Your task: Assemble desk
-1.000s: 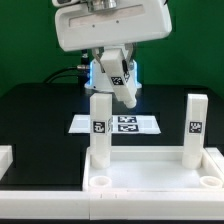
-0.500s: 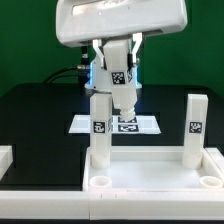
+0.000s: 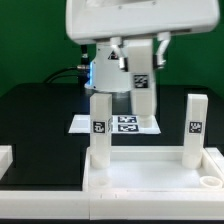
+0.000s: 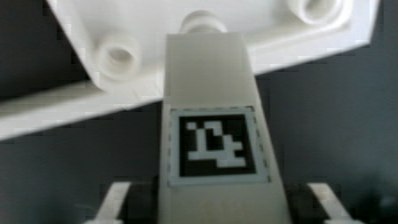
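Two peg legs (image 3: 100, 128) are standing in the desk top (image 3: 150, 172). My hand (image 3: 140, 64) is holding a third leg (image 3: 141, 100) above it; two sockets (image 3: 100, 183) are sitting empty.

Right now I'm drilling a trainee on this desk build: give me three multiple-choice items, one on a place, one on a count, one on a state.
1. Where in the white plastic rimmed tray-like desk top do white tagged peg legs stand upright? A. corners nearer the exterior camera B. farther corners C. its middle
2. How many legs stand in it? A. one B. two C. four
3. The remaining leg is: A. lying flat B. seated in a socket C. clamped in the gripper, in the air
Key: 1 B, both rise from the far corners; 2 B, one at the exterior view's left, one at its right; 3 C, the jaws grip it clear of the top.
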### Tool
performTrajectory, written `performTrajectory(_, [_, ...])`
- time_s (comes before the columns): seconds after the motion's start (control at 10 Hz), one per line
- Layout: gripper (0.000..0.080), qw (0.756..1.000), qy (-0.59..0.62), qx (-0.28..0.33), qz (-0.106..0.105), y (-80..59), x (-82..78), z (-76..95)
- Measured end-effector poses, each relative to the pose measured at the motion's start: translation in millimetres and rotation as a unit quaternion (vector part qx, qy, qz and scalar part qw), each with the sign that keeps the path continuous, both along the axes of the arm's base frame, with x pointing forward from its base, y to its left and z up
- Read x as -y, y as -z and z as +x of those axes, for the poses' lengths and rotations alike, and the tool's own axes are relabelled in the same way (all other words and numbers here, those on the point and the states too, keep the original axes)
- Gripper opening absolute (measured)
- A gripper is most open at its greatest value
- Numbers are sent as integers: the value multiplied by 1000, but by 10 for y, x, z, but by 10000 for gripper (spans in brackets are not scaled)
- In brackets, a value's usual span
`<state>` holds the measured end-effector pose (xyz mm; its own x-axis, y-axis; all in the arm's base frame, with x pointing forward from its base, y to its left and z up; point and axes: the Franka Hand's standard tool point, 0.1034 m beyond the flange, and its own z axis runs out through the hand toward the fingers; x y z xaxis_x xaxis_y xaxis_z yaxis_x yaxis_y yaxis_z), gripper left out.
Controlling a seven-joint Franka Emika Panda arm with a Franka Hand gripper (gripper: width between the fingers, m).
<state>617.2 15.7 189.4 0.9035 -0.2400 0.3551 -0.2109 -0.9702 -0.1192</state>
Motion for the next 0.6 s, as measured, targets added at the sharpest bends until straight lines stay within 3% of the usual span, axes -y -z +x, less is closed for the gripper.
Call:
performTrajectory(0.1, [285,1000,-19,3,-6,4,-97,60])
performTrajectory(0.5, [285,1000,-14,3,-7,37,-105,56])
performTrajectory(0.6, [285,998,-46,12,-32,105,-314,106])
